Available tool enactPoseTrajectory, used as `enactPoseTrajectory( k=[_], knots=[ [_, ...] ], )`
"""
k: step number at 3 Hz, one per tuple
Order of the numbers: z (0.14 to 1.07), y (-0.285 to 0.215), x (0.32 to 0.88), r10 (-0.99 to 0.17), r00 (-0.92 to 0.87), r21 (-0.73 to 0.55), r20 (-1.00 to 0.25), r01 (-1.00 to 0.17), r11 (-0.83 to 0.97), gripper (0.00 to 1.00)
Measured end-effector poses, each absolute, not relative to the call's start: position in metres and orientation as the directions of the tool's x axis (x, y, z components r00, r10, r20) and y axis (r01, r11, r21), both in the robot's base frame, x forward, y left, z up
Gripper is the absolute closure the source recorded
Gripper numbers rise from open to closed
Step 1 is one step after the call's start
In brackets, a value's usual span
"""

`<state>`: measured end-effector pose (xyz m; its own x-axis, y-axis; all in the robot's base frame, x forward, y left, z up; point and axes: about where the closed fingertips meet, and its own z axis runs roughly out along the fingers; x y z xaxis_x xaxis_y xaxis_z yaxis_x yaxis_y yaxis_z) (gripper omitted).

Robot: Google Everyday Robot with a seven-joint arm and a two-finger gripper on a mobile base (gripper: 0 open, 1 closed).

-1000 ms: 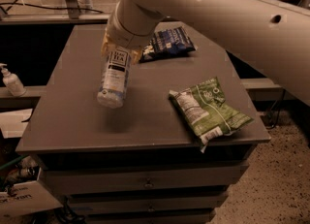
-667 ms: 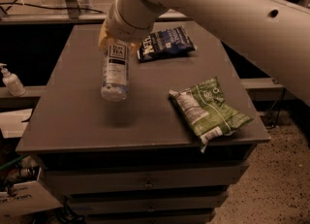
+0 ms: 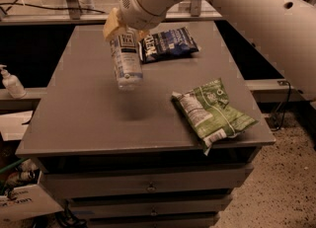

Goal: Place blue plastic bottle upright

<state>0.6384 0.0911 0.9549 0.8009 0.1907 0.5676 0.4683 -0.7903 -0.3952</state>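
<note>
The blue plastic bottle [image 3: 126, 59] is a small clear bottle with a white-and-blue label. It hangs in the air above the grey table [image 3: 89, 108], near upright and slightly tilted, its lower end pointing down. My gripper [image 3: 120, 30] is shut on the bottle's upper end, its tan fingers [image 3: 111, 24] clasping it from above. The white arm reaches in from the upper right. The bottle's shadow falls on the table below it.
A green snack bag [image 3: 212, 111] lies at the table's front right. A dark blue snack bag [image 3: 168, 44] lies at the back, just right of the bottle. A white pump dispenser [image 3: 11, 81] stands on a ledge at the far left. Drawers sit under the tabletop.
The gripper has swung the bottle from a leftward tilt towards vertical and carried it slightly right. The bags have not moved.
</note>
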Motion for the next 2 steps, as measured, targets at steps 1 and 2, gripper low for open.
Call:
enactPoseTrajectory(
  k=[1,2],
  knots=[
    [0.9552,0.0833,0.6362,0.256,0.758,-0.406,0.6,0.564,-0.719,1.0],
    [0.9538,0.0762,0.6292,0.289,0.703,-0.432,0.65,0.654,-0.621,1.0]
  ],
)
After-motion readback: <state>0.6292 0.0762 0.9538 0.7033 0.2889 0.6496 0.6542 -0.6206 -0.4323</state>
